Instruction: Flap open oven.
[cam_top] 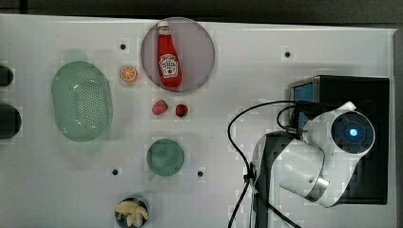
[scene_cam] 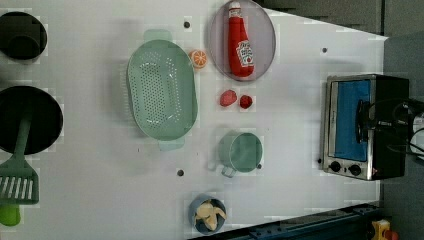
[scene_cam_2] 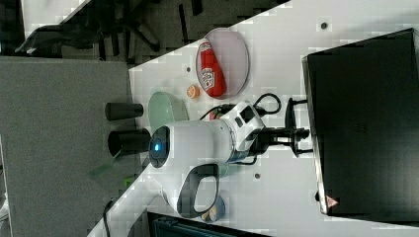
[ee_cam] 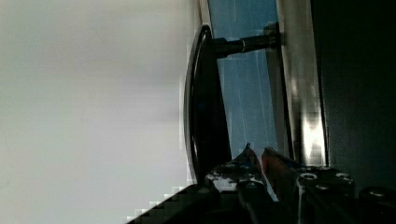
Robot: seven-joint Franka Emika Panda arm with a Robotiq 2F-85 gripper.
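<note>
The oven (cam_top: pixel 363 95) stands at the top view's right, a black box with a steel front and blue glass door (scene_cam: pixel 347 105). The door lies flat against its frame. Its black bar handle (ee_cam: pixel 205 116) runs across the glass on short posts. My gripper (ee_cam: pixel 258 151) hangs in front of the door at the handle (scene_cam_2: pixel 291 111). Both fingertips (ee_cam: pixel 247 151) sit in the slot between bar and glass. They stand a narrow gap apart with nothing between them. The white arm (cam_top: pixel 328 161) reaches over the oven's top and hides part of the front.
In the top view, left of the oven stand a ketchup bottle (cam_top: pixel 168 54) on a round plate (cam_top: pixel 202 52), a green cup (cam_top: pixel 165 156), two strawberries (cam_top: pixel 160 107), an orange slice (cam_top: pixel 128 73), a green colander (cam_top: pixel 81 99) and a banana bowl (cam_top: pixel 131 211). A black cable (cam_top: pixel 233 142) loops beside the arm.
</note>
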